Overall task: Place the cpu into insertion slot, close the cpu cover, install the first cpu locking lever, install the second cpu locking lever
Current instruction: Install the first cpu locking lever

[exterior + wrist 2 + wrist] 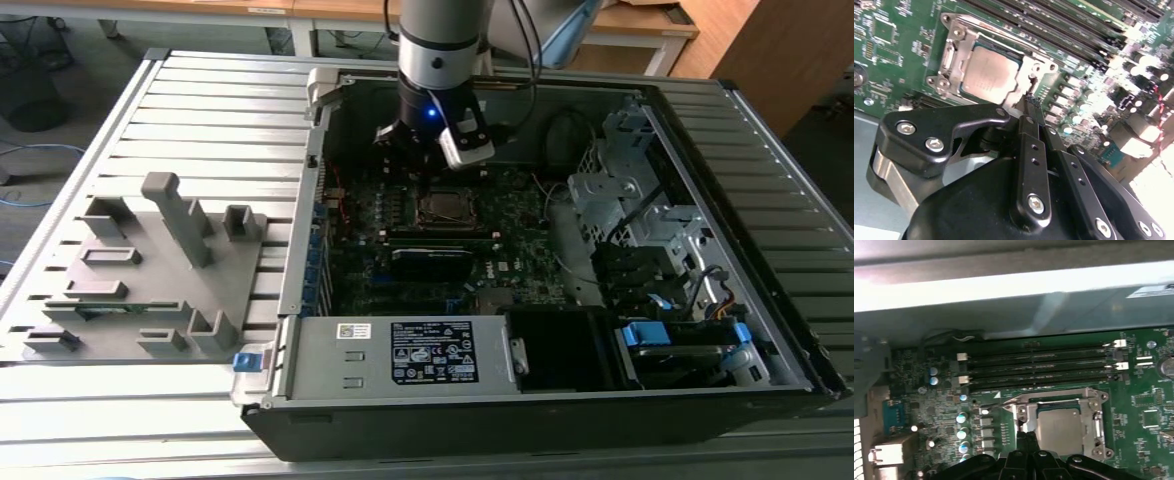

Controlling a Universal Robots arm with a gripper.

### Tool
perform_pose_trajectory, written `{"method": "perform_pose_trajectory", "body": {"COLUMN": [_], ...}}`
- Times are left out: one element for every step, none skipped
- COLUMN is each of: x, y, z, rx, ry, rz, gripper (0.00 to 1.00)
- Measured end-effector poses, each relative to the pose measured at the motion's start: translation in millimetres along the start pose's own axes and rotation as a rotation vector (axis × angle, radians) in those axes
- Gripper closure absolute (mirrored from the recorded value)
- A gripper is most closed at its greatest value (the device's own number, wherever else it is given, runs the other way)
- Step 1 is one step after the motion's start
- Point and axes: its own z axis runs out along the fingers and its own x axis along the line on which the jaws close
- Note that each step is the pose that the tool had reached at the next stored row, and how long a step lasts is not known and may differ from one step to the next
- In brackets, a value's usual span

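The cpu (988,75) (1060,429) lies flat in the insertion slot (445,207) on the green board inside the open computer case. The silvery cpu cover (952,59) (1097,412) lies down around it, so the chip's grey face shows through its window. My gripper (1031,101) (1025,434) is shut, its thin tips pressed together right beside a corner of the socket. In the first wrist view a thin wire lever (999,401) runs out from the socket's edge close to the tips. In the exterior view the gripper (430,150) hangs just behind the socket.
Long black memory slots (1039,367) (1069,25) run beside the socket. The case's metal wall (1004,305) stands just past them. A drive cage (627,190) and cables are at the exterior view's right, a power supply (400,350) in front, a grey fixture plate (147,270) at the left.
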Motion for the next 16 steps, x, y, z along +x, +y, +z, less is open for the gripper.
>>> {"method": "perform_pose_trajectory", "body": {"x": [1.9,3.6,5.1,6.2,6.2,6.2,6.3,6.3,6.2,6.2,6.2,6.2,6.2,6.2,6.2,6.2], "y": [-0.2,-0.4,-0.5,-0.6,-0.6,-0.6,-0.7,-0.7,-0.6,-0.6,-0.6,-0.6,-0.5,-0.5,-0.5,-0.4], "z": [0.0,0.0,0.0,0.0,0.0,0.0,-0.5,-1.2,-2.1,-3.2,-4.2,-5.4,-6.6,-7.9,-9.2,-10.5], "rx": [0.0,0.0,-0.0001,-0.0001,-0.0001,0.0,0.0003,0.0001,0.0,0.0001,0.0,0.0001,0.0,0.0,0.0,0.0], "ry": [0.0,0.0,0.0,-0.0001,-0.0001,0.0,0.0001,0.0,0.0,0.0,0.0,0.0,0.0,-0.0001,-0.0001,0.0], "rz": [0.0,0.0,0.0,0.0,0.0,0.0,0.0,0.0,0.0,0.0,0.0,0.0,0.0,0.0,0.0,0.0], "gripper": [0.89,0.89,0.89,0.89,0.89,0.89,0.89,0.89,0.89,0.89,0.89,0.89,0.89,0.89,0.89,0.89]}}
